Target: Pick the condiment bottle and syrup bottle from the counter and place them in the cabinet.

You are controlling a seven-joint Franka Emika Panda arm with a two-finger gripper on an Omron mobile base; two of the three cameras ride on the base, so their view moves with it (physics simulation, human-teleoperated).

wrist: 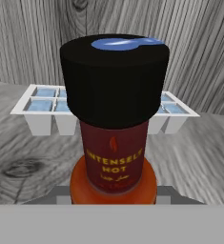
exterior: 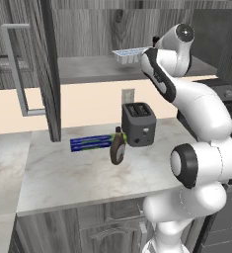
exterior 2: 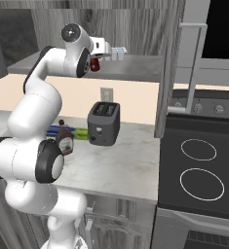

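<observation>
While my claw [exterior 2: 97,62] is clamped shut on the condiment bottle [wrist: 113,119], the step in hand is the first placement — carrying the small red bottle into the cabinet [exterior: 88,69]. From the right base view, the bottle shows as a red spot at the end of my hand, raised to shelf level. From the hand view, its black cap and "hot" label stand close before me, with the grey wood-grain shelf [wrist: 27,162] beneath and the back wall behind. Whether its base already touches the shelf, I cannot tell.

An ice cube tray [wrist: 37,107] lies on the shelf just behind the bottle. It is the nearest obstacle.

Next move, as I judge it:
- Lower the bottle until its base rests flat on the shelf, short of the tray.
- Release only when the bottle stands upright — a tilted release could topple it.
- Back the hand straight out, clear of the open door [exterior: 46,69] and its bar handle [exterior: 16,69].

The syrup bottle [exterior: 118,147] is not yet handled. It stands on the counter [exterior: 78,173], just beside the toaster [exterior: 138,123], with a blue and green package [exterior: 90,144] lying behind it. That bottle is the second pick.
</observation>
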